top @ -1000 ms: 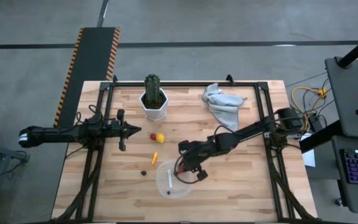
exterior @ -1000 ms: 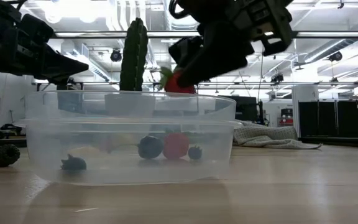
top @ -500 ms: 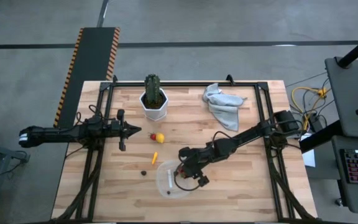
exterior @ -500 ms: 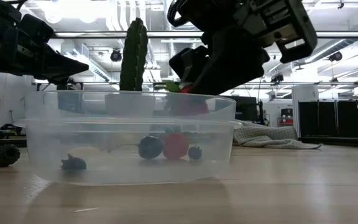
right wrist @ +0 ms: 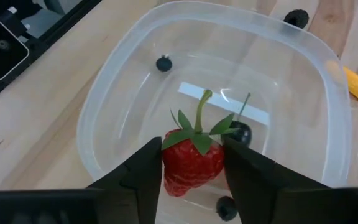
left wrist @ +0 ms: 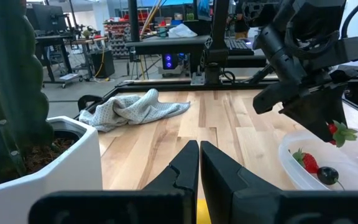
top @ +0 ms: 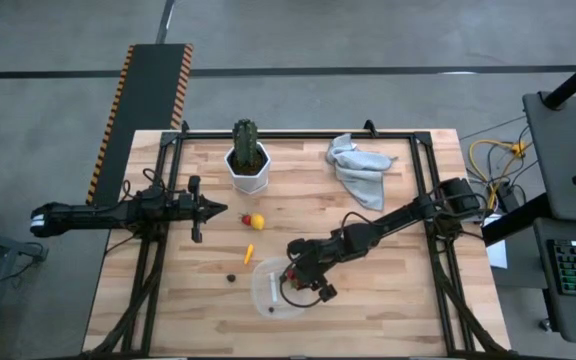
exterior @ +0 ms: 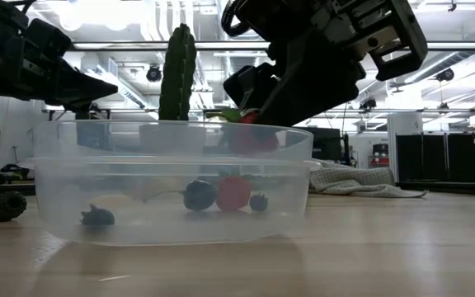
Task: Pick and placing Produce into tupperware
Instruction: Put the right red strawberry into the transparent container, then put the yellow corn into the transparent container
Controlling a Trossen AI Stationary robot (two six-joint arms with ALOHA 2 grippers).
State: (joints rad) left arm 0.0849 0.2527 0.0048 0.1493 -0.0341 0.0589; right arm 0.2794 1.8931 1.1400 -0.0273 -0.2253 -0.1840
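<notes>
The clear tupperware (top: pixel 280 290) stands on the table near its front edge, with a red strawberry (exterior: pixel 233 192) and small dark berries (exterior: pixel 199 195) in it. My right gripper (top: pixel 295 278) is over it, opening around another red strawberry (right wrist: pixel 192 163) with a green stem. A red piece (top: pixel 246 219), a yellow lemon (top: pixel 257 221), an orange sliver (top: pixel 249 252) and a dark berry (top: pixel 231 277) lie on the table left of the tupperware. My left gripper (top: pixel 200 208) is shut and empty at the table's left. My right gripper has the strawberry's two sides (right wrist: pixel 169 169) between its two fingers (right wrist: pixel 143 174), the green stem end (right wrist: pixel 197 127) away from the wrist. The fingers slant down from the table's right. The strawberry (exterior: pixel 254 139) is lifted clear, at about the height of the tupperware's rim.
A tall green cactus in a white pot (top: pixel 248 160) stands at the far middle of the table. A grey cloth (top: pixel 360 168) lies at the far right. Bare wood lies between my left gripper and the loose pieces.
My right gripper has gone down and a little toward the table's near edge with the strawberry, from above the tupperware's rim to about rim height over its inside. It has begun to open around the strawberry.
</notes>
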